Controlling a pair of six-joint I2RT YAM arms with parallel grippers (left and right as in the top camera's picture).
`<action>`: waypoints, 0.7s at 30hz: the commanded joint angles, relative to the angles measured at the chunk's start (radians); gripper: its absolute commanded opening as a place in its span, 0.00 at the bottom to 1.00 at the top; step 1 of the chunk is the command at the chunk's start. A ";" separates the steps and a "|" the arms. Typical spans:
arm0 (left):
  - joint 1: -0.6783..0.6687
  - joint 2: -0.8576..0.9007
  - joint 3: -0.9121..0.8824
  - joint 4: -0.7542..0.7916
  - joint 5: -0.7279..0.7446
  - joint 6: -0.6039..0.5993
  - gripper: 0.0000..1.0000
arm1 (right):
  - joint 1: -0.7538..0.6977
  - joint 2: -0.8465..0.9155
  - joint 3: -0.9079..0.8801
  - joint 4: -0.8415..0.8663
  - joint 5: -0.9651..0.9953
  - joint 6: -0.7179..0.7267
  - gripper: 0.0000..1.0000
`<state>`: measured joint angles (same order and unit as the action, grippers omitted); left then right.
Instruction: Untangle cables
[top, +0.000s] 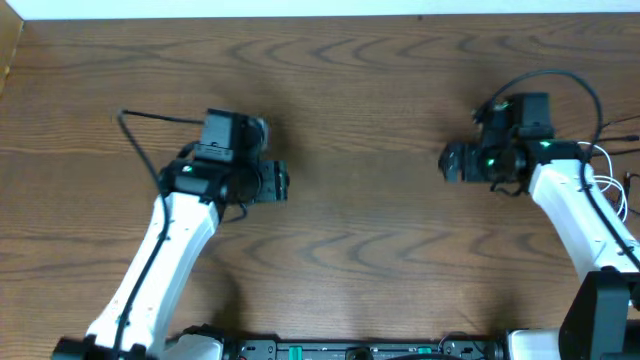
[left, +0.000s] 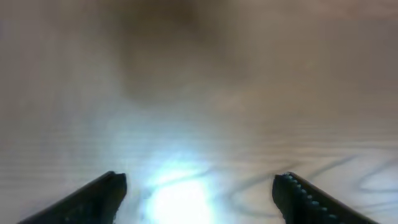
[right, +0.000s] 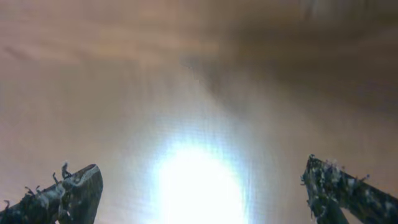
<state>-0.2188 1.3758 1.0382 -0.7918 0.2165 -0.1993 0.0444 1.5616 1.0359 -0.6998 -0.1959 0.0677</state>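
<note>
Currently holding nothing in left gripper (left: 200, 182) or right gripper (right: 202, 168), both spread wide. Cannot place cables surely; perhaps thin white strands (top: 615, 185) beside right arm (top: 570, 215). Could snag arm wiring (top: 572, 80) there by mistake.

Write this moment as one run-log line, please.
left gripper: open, nothing held | right gripper: open, nothing held | table: wood under both

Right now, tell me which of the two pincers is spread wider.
The right pincer: in its wrist view its fingers sit near the frame's two edges, while the left pincer shows a narrower gap. Both are open and empty.
</note>
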 joint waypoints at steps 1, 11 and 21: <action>-0.002 0.052 0.005 -0.091 -0.113 -0.026 0.95 | 0.016 0.003 0.010 -0.112 0.085 -0.006 0.99; -0.005 0.008 -0.010 -0.261 -0.114 -0.041 0.96 | 0.016 -0.077 -0.063 -0.230 0.070 0.058 0.99; -0.098 -0.502 -0.204 -0.066 -0.217 -0.039 0.96 | 0.016 -0.610 -0.314 -0.048 0.074 0.058 0.99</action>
<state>-0.2897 1.0439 0.8932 -0.8936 0.0795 -0.2317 0.0547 1.0985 0.7689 -0.7536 -0.1307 0.1150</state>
